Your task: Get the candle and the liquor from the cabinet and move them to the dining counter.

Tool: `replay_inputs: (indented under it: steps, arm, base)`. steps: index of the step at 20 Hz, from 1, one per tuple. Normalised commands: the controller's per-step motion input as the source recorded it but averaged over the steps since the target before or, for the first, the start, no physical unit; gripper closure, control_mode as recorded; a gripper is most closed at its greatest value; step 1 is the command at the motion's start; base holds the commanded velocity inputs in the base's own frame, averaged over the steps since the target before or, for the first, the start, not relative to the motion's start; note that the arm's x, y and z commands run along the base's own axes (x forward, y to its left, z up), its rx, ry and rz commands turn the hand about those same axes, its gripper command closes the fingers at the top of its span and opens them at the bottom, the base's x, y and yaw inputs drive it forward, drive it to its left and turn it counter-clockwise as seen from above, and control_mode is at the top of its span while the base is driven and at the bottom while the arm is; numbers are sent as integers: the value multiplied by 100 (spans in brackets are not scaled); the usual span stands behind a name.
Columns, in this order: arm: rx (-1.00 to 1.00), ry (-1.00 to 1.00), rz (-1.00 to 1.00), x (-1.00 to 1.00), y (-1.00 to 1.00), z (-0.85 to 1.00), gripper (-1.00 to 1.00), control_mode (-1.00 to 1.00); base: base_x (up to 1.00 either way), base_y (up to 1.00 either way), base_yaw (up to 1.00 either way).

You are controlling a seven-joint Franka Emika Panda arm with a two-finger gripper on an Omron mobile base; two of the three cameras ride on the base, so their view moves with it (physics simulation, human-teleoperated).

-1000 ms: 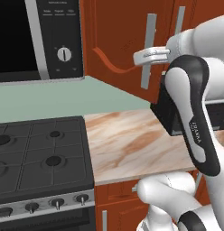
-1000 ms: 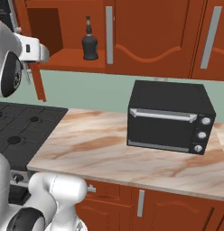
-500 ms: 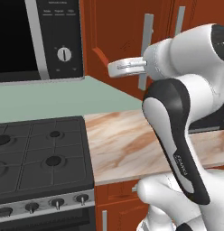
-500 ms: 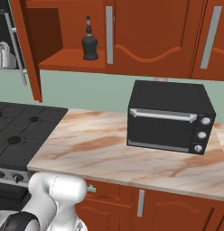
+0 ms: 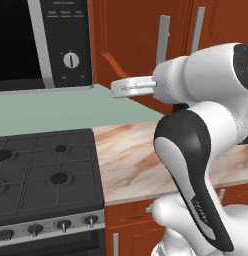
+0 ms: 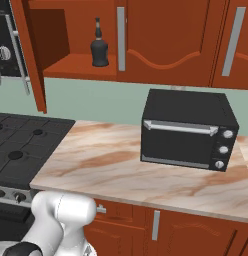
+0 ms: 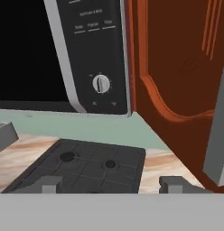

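The liquor (image 6: 99, 49), a black bottle with a thin neck, stands upright on the shelf of the open cabinet (image 6: 71, 68). The cabinet's door (image 6: 32, 60) is swung out to the left. In the hand view my gripper (image 7: 112, 184) is open, with nothing between its fingertips (image 7: 49, 184). It faces the microwave and stove, with the open door (image 7: 177, 67) and its silver handle (image 7: 218, 131) close on the right. My wrist (image 5: 133, 86) reaches left in front of that door (image 5: 128, 35). The candle and the dining counter are out of view.
A black toaster oven (image 6: 187, 130) sits on the marble-look worktop (image 6: 106, 165) right of the stove (image 6: 21, 150). The microwave (image 5: 43, 45) hangs above the stove (image 5: 46, 170). Closed cabinet doors (image 6: 166, 35) continue to the right of the open one.
My hand has swung left and slightly down, away from the door's handle, and its jaws have opened. The bottle has not moved, but the door has swung slightly further open.
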Motion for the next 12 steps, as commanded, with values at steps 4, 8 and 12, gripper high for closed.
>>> replay_inputs:
  steps: [4,8,12]
  arm:
    - [5,-5,0,-51,-35,-1,-100,-100]
    - [12,-2,0,-40,-60,4,-100,-100]
    - [15,0,0,-23,-66,8,-100,-100]
  base:
    - [0,0,0]
    - [0,0,0]
    - [0,0,0]
